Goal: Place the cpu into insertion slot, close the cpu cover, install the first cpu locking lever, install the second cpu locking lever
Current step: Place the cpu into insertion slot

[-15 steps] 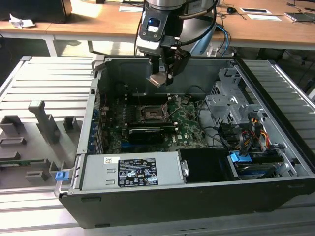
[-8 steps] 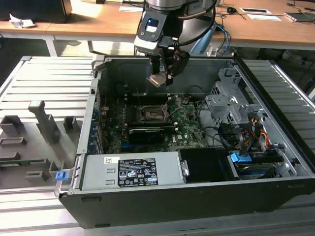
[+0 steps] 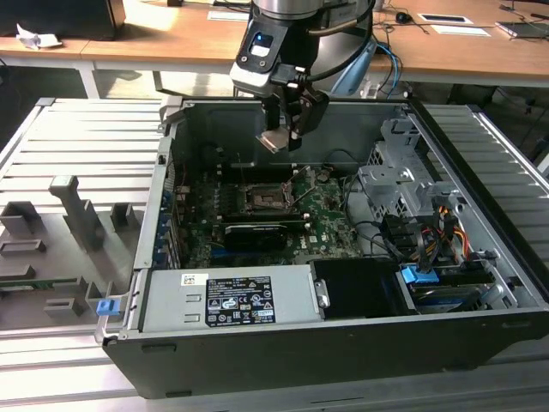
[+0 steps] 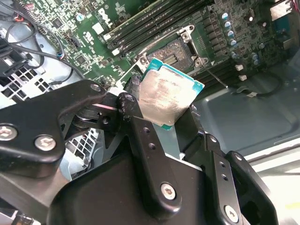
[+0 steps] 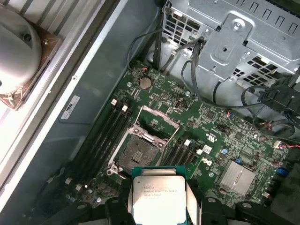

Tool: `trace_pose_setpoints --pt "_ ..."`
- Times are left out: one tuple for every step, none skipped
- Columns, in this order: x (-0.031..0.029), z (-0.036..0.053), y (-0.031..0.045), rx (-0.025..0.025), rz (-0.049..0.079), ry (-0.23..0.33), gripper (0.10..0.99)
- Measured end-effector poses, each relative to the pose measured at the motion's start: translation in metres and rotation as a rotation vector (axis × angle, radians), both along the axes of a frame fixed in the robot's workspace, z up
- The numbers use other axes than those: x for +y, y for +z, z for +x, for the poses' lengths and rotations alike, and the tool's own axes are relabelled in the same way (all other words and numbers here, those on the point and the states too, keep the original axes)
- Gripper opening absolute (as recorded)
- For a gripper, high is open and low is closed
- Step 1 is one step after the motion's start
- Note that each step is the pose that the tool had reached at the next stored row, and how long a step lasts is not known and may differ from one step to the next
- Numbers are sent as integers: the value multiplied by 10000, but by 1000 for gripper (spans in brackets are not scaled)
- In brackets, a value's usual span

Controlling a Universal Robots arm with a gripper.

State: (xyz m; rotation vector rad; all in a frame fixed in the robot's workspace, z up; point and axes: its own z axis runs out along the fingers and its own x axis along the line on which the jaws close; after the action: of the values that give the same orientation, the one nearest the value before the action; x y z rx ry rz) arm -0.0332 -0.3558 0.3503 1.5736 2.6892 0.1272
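While the insertion slot (image 5: 135,152) lies uncovered inside the computer case (image 3: 343,352), the pincer (image 4: 161,110) pinches the cpu (image 5: 158,197) above it.

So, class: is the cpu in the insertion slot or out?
Out: the gripper holds the cpu aloft; the insertion slot is empty.

Setting: you are in a robotics lab, laid out as a bench test in an office-like room.

Evidence:
- Your worktop (image 3: 77,129) is ribbed aluminium plate. Grey fixture blocks (image 3: 77,215) stand on it at the exterior view's left.
- An opened desktop computer case (image 3: 283,360) sits on the worktop with its motherboard (image 3: 330,215) exposed.
- Your robot arm (image 3: 287,26) hangs over the case, the tool (image 3: 285,136) gripping the cpu (image 3: 274,141).
- Behind run wooden desks (image 3: 171,39) with papers (image 3: 452,30) on them.
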Motion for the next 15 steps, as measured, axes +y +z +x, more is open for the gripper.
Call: trace_pose_setpoints --pt "0 0 -2 1 0 -67 541" --pt "0 0 -3 2 0 -102 541" --pt "0 0 -3 3 0 -134 541" --pt "0 0 -6 5 1 -218 541" --pt "0 0 -8 7 0 -276 541" --pt "0 0 -8 10 0 -319 541" --pt "0 0 -11 12 0 -379 541" --pt "0 0 -13 14 0 -430 541" --pt "0 0 -14 14 0 -472 541" --pt "0 0 -16 15 0 -518 541" --pt "0 0 -18 15 1 -591 541" --pt "0 0 -24 15 2 -683 541" --pt "0 0 -28 16 0 -769 541" --pt "0 0 -31 15 0 -861 541" --pt "0 0 -40 16 1 -1157 541"
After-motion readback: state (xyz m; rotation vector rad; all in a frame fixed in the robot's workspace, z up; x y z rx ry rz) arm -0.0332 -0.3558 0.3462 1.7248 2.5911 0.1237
